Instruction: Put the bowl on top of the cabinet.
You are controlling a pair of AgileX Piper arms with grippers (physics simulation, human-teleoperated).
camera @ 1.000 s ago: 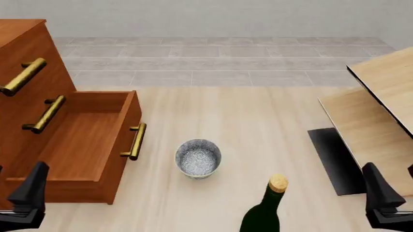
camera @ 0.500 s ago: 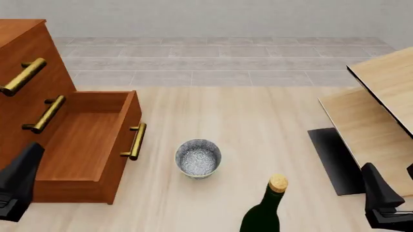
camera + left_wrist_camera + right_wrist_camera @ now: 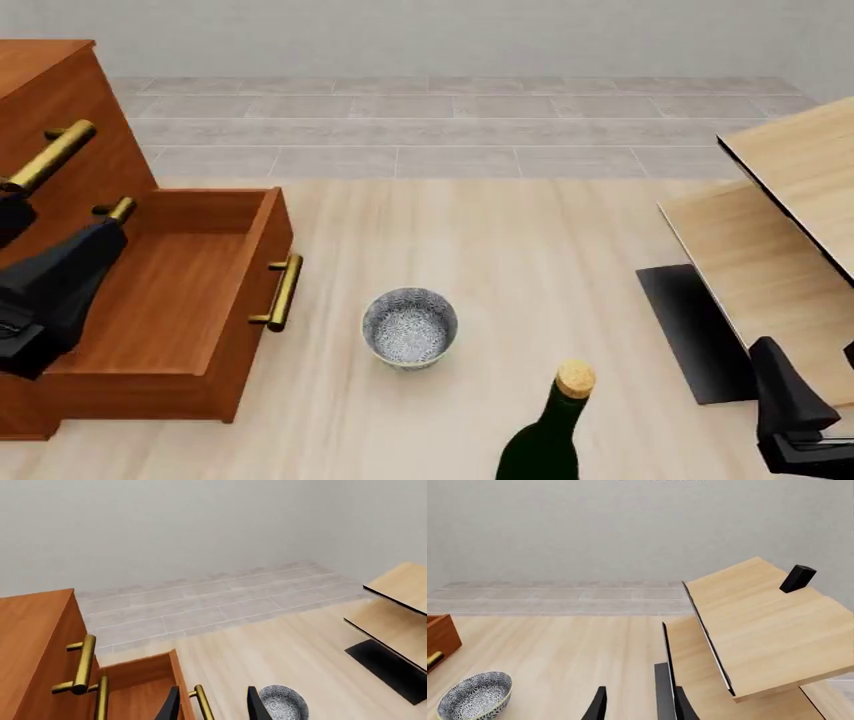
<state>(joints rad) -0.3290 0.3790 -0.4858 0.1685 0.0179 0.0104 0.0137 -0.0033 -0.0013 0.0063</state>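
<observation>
The blue-speckled white bowl stands upright on the table, just right of the cabinet's pulled-out bottom drawer. It also shows in the left wrist view as bowl and in the right wrist view as bowl. The reddish-brown cabinet with brass bar handles fills the left side. My left gripper hovers over the open drawer, open and empty, left of the bowl; its fingers stand apart. My right gripper waits low at the right edge, open and empty, far from the bowl.
A dark green corked bottle stands near the front edge, right of the bowl. Pale wood slanted panels and a black mat occupy the right side. A small black block sits on the upper panel.
My left gripper has risen from the front left corner and moved forward over the open drawer. The right gripper, bowl and bottle have stayed put.
</observation>
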